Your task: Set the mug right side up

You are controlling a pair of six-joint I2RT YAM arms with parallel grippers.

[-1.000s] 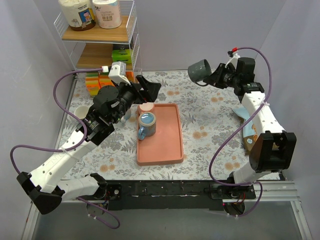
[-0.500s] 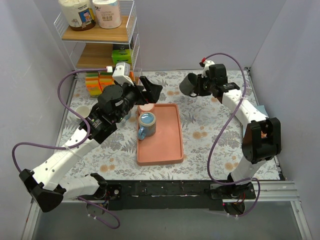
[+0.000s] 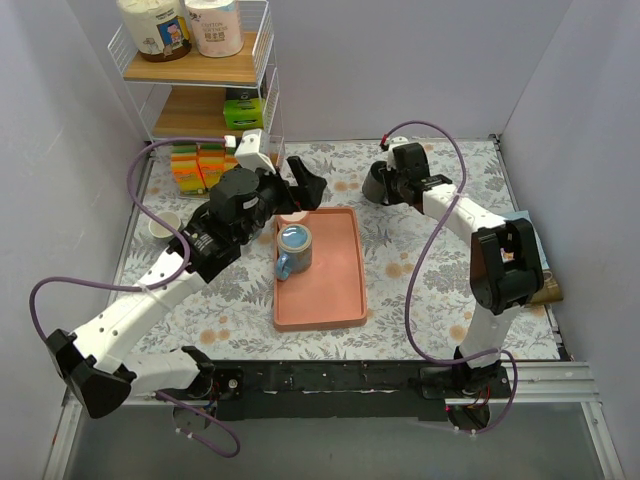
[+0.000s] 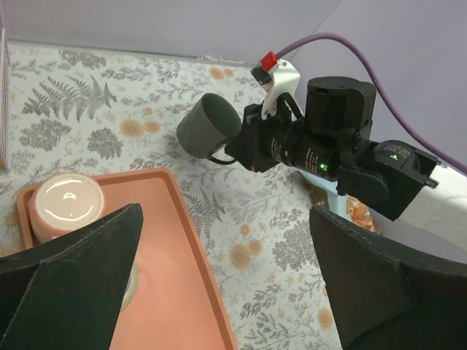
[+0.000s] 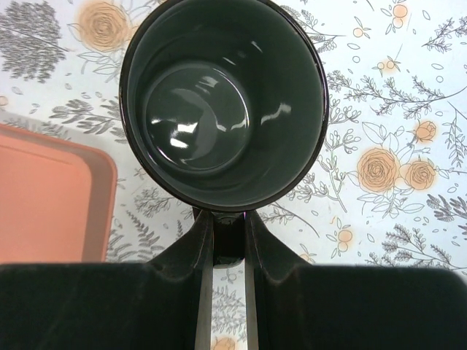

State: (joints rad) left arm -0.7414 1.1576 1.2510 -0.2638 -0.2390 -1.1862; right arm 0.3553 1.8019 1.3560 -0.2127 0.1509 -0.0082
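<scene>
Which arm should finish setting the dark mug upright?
Right. The right end effector clamps the handle of the dark mug; the left end effector hangs open near the tray, holding nothing.

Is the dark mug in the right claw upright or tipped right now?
Tipped. In the left wrist view the dark mug leans with its mouth angled toward the arm, the right claw pinching its handle.
</scene>
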